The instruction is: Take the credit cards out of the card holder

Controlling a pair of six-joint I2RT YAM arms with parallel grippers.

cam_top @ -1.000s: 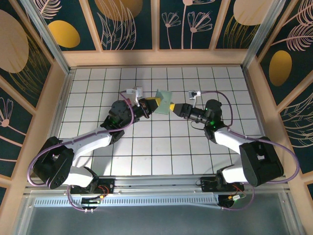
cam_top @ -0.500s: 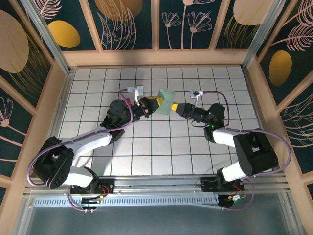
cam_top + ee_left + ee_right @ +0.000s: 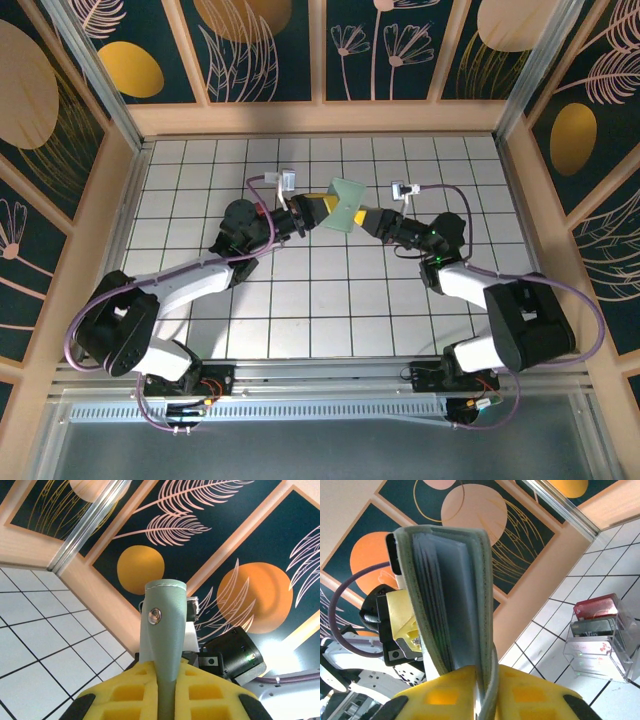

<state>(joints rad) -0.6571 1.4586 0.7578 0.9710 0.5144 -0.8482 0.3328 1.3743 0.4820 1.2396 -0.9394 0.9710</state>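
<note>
Above the tiled surface (image 3: 320,310), the left pincer (image 3: 316,212) is clamping the card holder (image 3: 346,203) from 9 o'clock, and the right pincer (image 3: 366,217) is gripping it from 3 o'clock. The holder is hanging between them, slightly toward 12 o'clock of centre, its panels gaping a little.

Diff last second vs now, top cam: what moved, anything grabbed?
The right gripper closed on the card holder, at the edge opposite the left gripper. Holder and left gripper rose slightly. Unchanged: left gripper clamped on the holder, holder held off the table, no card visibly out.
</note>
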